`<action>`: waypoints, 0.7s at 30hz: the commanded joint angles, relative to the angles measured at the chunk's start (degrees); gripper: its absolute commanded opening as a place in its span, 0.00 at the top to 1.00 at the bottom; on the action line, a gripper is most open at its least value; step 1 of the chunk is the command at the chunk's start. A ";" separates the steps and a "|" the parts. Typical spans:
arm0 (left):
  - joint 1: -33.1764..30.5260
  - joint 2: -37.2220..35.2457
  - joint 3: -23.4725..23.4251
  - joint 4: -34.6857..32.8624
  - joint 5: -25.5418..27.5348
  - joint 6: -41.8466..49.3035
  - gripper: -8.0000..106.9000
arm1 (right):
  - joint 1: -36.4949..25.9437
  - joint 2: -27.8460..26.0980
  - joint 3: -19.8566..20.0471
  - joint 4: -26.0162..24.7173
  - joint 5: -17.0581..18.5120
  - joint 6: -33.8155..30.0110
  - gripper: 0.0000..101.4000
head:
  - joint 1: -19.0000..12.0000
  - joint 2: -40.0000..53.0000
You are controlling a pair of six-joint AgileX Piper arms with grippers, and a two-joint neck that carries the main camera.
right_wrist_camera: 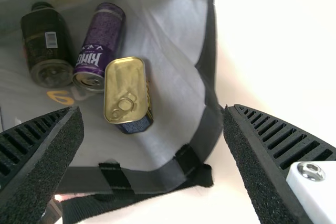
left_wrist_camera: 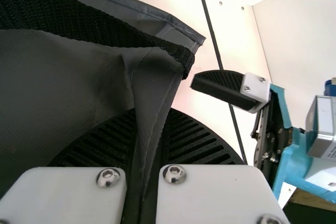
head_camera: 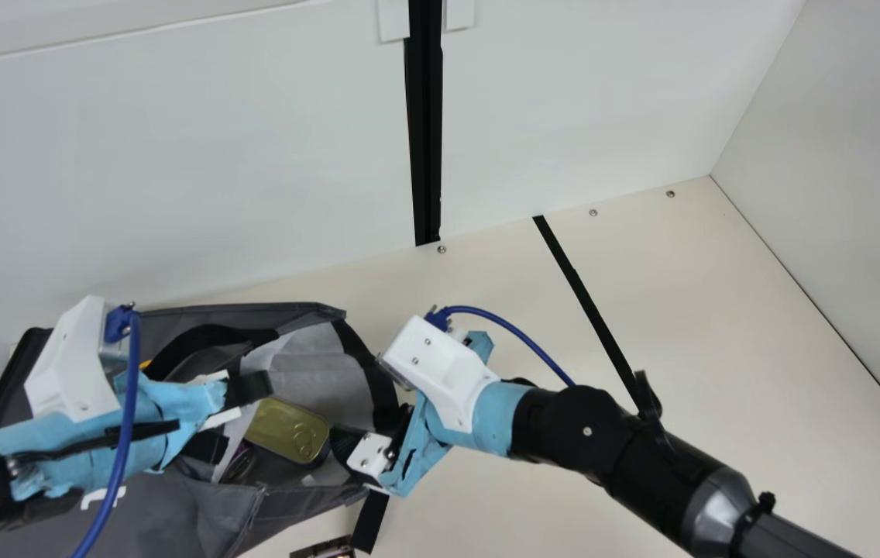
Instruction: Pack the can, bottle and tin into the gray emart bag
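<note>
Can, bottle and tin are found inside the gray emart bag, the can between the other two, the tin's ring-pull face showing. The left gripper is closed on a fold of the bag's fabric, just beside a black strap. The right gripper is open, fingers wide apart over the bag's mouth, with nothing gripped.

Assessment: packing looks complete in substance; the step in hand appears to be clearing both arms without disturbing the load.

Recommended practice: lift your right gripper up and away from the rim before swinging it outward, and do not close it on the way — the webbing near that rim could be caught. Leave the left pinch in place while you do so, as it likely steadies the mouth. Then ease the left side open with the fabric slack, and back off along the line of the fingers; a sideways pull could drag the bag over the tabletop.

Principal risk: a snagged strap or edge tipping the soft bag and rolling the can or bottle toward the mouth. Check both grippers for trapped cloth before any fast travel.
</note>
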 commanded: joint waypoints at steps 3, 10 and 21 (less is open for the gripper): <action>0.00 0.00 0.00 0.00 0.00 0.00 0.84 | -0.73 -1.63 0.64 -2.70 0.21 2.14 0.10 | -1.30 -0.05; 0.00 0.00 0.00 0.00 0.00 0.00 0.84 | -2.34 -4.56 1.84 -6.89 0.94 5.50 0.10 | -1.30 -0.05; 0.00 0.00 0.00 0.00 0.00 0.00 0.84 | -5.60 -9.40 3.74 -12.91 2.05 10.28 0.10 | -1.30 -0.05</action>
